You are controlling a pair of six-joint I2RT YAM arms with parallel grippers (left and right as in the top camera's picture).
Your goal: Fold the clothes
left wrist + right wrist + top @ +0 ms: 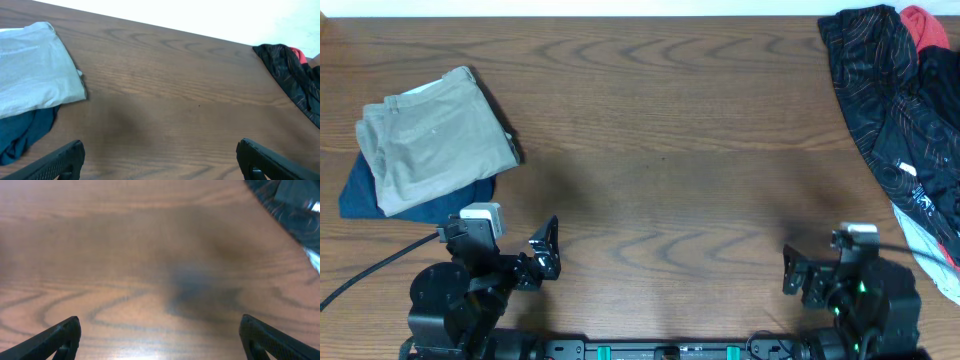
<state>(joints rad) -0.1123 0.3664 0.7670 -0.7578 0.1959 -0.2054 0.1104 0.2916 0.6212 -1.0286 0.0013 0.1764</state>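
Wood-grain surface (670, 120) stretches ahead of me; my left jaws and right jaws both hang open, holding nothing. The khaki trousers (435, 135) sit far left, folded, atop a navy garment (365, 195). Their long axis seems to run left-right, the right end tilted away; I can't tell which end is the waistband. A careless grab could snag the navy cloth or drag the fold open.

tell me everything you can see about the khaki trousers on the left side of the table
The khaki trousers are plain grey-beige and look like cotton. They are already folded into a compact, roughly rectangular bundle with soft layered edges and a few creases. They lie flat toward the left side of the wooden table, on top of a navy-blue garment that sticks out beneath their near and left edges. Nothing else touches them.
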